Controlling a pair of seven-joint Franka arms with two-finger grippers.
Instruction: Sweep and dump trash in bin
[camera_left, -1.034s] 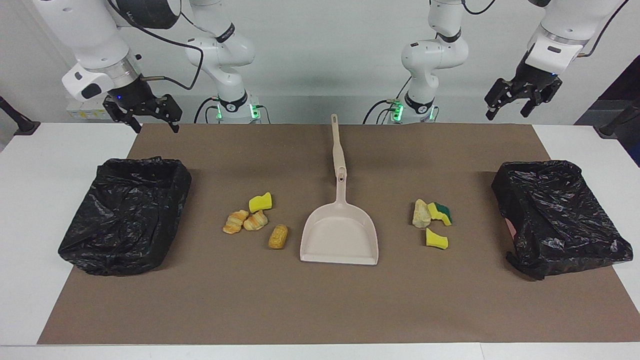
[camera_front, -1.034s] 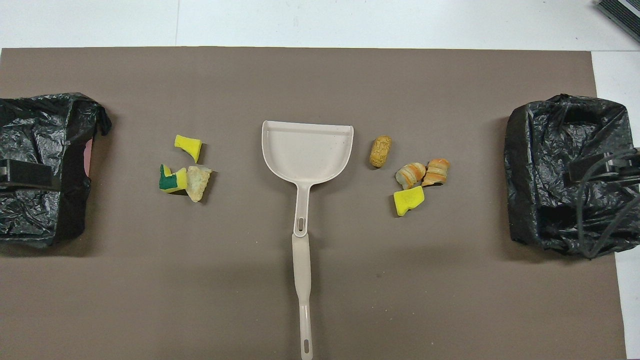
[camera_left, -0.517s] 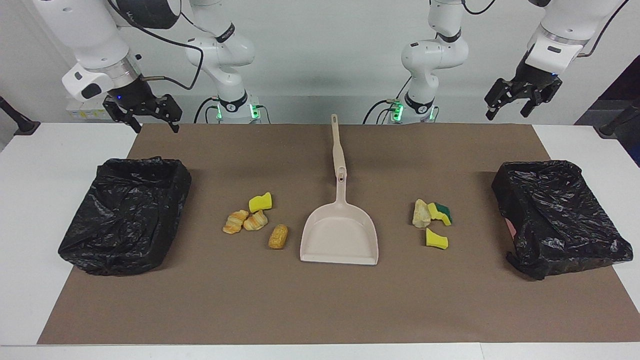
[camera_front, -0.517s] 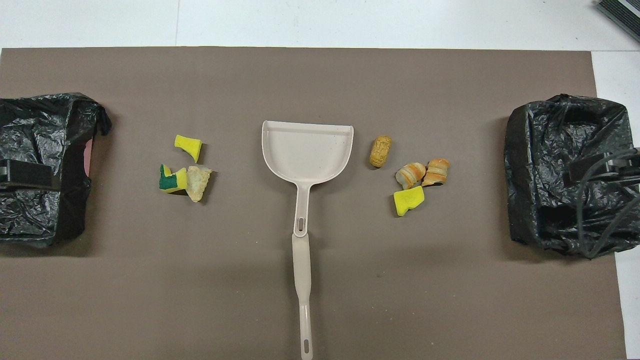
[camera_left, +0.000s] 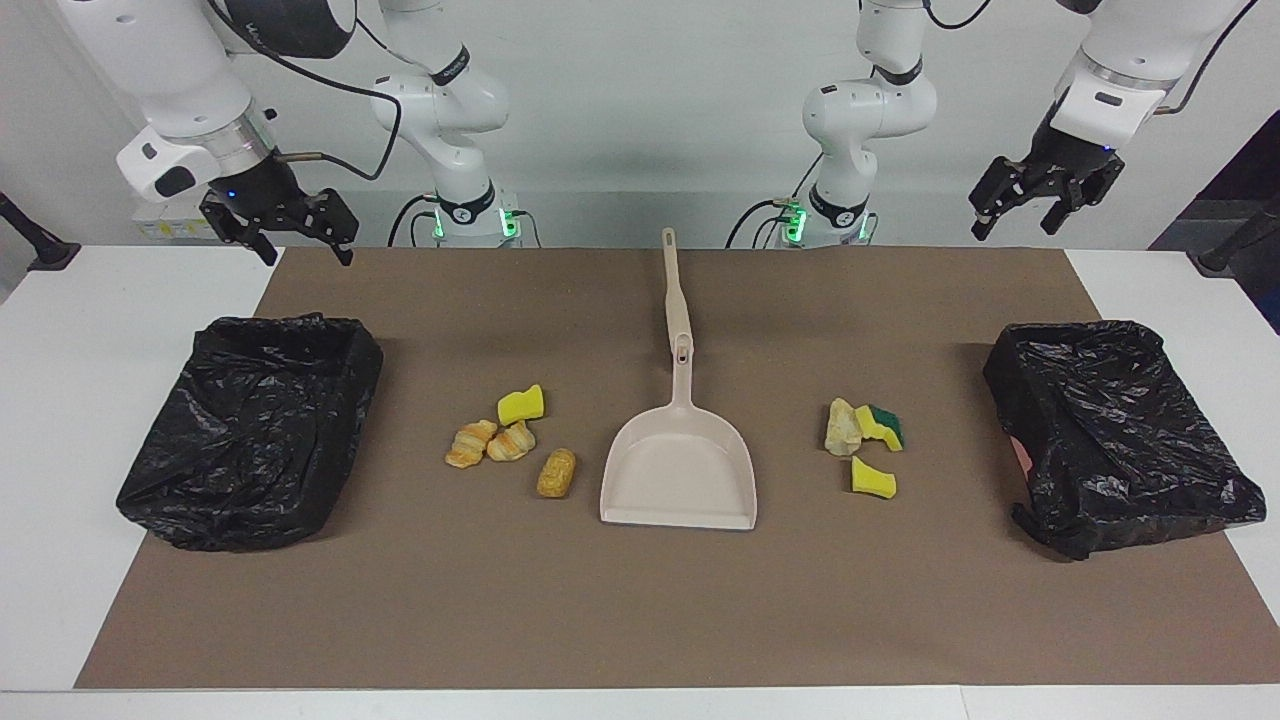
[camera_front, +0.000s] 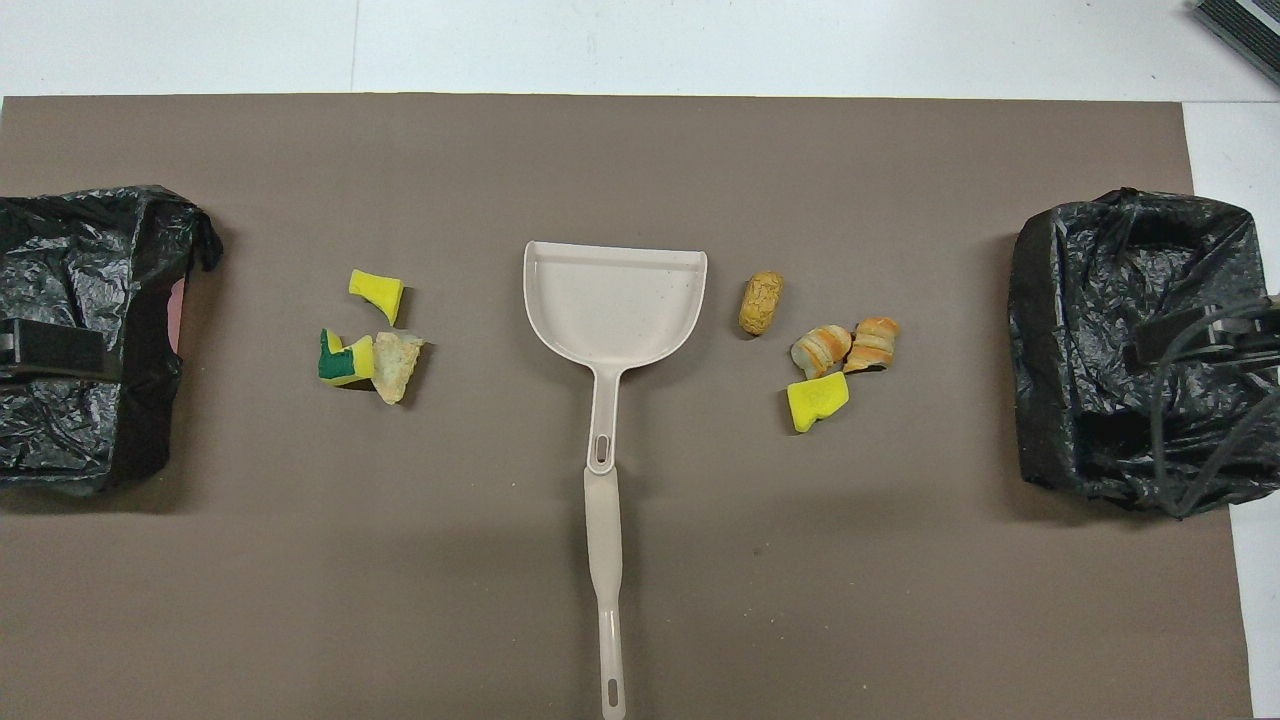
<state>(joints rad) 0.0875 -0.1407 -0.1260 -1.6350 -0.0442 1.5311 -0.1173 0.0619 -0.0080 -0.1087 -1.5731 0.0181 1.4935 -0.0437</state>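
Your trash sits in 2 clusters beside the beige plastic dustpan (camera_left: 678, 475): three golden-brown pastries (camera_left: 505, 444) w/ a yellow sponge chunk (camera_left: 521, 405) toward the right arm's end; pale beige lump (camera_left: 841, 427), green-backed sponge chunk (camera_left: 881, 426) & another yellow chunk (camera_left: 872, 479) toward the left arm's end. Black-bagged bins (camera_left: 252, 428) (camera_left: 1115, 432) flank them. Right gripper (camera_left: 281, 226) hangs high over the bin on its side, fingers spread, holding nothing. Left gripper (camera_left: 1043, 195) likewise, spread & empty.

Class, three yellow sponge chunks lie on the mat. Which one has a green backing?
The green-backed sponge chunk, touching the pale beige lump toward the left arm's end; the other two are plain yellow.
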